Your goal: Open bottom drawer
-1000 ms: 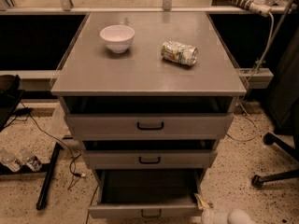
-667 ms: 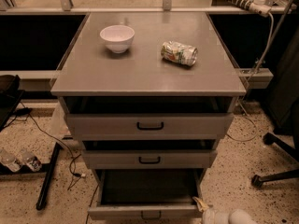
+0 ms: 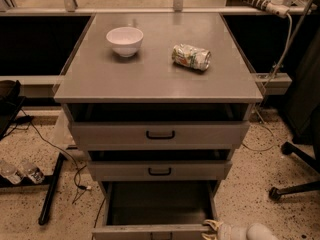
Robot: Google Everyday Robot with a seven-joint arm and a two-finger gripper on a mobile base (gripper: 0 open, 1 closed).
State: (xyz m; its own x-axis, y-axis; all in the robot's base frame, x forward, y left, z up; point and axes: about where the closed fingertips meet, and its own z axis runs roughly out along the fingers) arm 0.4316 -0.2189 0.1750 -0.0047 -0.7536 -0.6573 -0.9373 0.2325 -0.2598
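The bottom drawer point(image 3: 150, 231) is the lowest of three grey drawers. It stands pulled far out, and its dark interior point(image 3: 157, 201) is open to view. Only the top of its black handle shows at the frame's lower edge. My gripper point(image 3: 212, 227) is at the right end of the drawer's front, at the bottom of the view, with the pale arm point(image 3: 252, 231) trailing to the right. The middle drawer point(image 3: 160, 171) and the top drawer point(image 3: 160, 134) are each pulled out a little.
A white bowl point(image 3: 124, 40) and a crushed can point(image 3: 191, 57) lie on the cabinet top point(image 3: 150, 79). An office chair base point(image 3: 295, 184) is on the floor at the right. Cables, a black bar point(image 3: 50, 194) and bottles point(image 3: 20, 172) are at the left.
The bottom drawer's front and my gripper have come slightly further out toward the camera. Nothing else has moved.
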